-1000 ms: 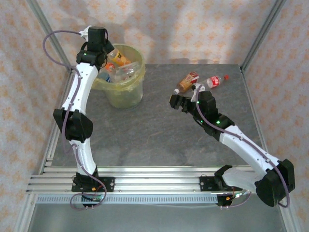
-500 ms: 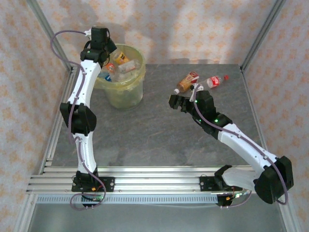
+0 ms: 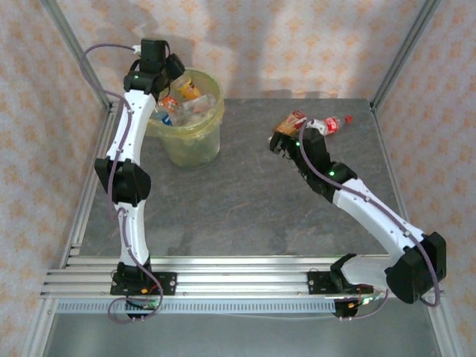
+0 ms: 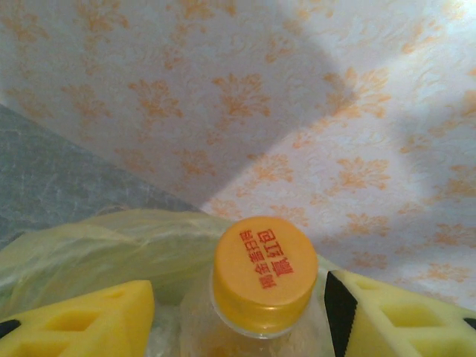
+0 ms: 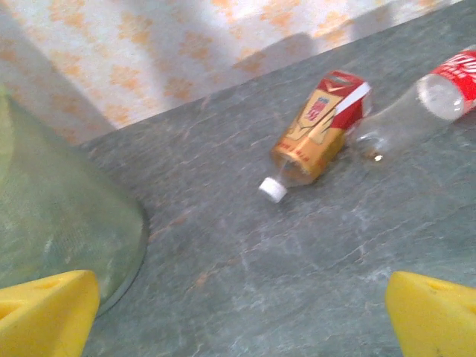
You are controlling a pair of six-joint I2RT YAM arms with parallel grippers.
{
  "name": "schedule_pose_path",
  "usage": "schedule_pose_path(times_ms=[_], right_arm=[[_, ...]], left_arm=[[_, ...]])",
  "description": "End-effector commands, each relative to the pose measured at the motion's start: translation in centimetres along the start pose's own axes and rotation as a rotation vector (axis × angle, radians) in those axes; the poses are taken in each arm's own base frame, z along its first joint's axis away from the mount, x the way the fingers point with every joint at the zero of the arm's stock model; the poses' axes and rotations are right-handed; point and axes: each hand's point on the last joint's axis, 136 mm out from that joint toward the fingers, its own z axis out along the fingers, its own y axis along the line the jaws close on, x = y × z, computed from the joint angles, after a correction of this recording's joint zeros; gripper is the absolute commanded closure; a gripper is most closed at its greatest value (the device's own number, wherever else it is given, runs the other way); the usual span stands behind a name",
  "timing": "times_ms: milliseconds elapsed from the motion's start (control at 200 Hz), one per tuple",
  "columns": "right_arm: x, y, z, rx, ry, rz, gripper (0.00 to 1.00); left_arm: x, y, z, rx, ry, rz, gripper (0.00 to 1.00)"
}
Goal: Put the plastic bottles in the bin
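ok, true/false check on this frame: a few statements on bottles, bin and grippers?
1. A gold-label bottle and a red-label bottle lie on the table, outside the bin. True.
2. The right gripper is shut on a bottle. False: it is open and empty.
3. At the left gripper, the bottle has an orange cap. True.
4. The bin lies on its side. False: it stands upright with bottles inside.
5. The gold-label bottle's cap is blue. False: white.
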Motion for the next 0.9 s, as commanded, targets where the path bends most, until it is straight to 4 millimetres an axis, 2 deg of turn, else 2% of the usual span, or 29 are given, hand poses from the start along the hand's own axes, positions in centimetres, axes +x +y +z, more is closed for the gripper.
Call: schedule_pose_path(times_ms=[0, 85, 205, 465, 480, 500, 641, 731, 896], right_arm=[[-1.1, -2.5, 0.4, 0.136, -0.014, 0.057, 0.01], [-1.3, -3.1, 1.5, 0.162, 0.011, 0.105, 0.01], [-1.4, -3.3, 3.3, 0.178, 0.048, 0.139, 0.01], [-0.1, -2.2, 9.6, 0.208, 0.194, 0.132, 0.01], [0.0, -2.2, 10.0, 0.213, 0.203, 0.130, 0.01], [0.2, -2.2, 10.6, 0.220, 0.214, 0.127, 0.01], [1.4, -2.4, 14.0, 0.256, 0.258, 0.118, 0.01], [2.6, -3.1, 16.1, 0.287, 0.303, 0.126, 0.01], [4.0, -3.9, 18.7, 0.317, 0.356, 0.142, 0.01]], left_arm=[[-1.9, -1.5, -3.0, 0.041, -0.022, 0.013, 0.26], [-3.4, -2.2, -4.8, 0.062, -0.060, 0.002, 0.15], [-4.6, -2.1, -7.0, 0.055, -0.095, -0.007, 0.00], [-5.8, -1.6, -12.3, 0.064, -0.136, -0.009, 0.00], [-5.5, -1.5, -12.1, 0.062, -0.128, -0.007, 0.00], [-5.9, -1.8, -13.5, 0.081, -0.142, -0.009, 0.00], [-4.8, -1.2, -16.3, 0.119, -0.132, -0.006, 0.00], [-3.8, -0.3, -17.9, 0.137, -0.140, -0.017, 0.00], [-1.6, 1.6, -20.3, 0.171, -0.165, -0.059, 0.00]])
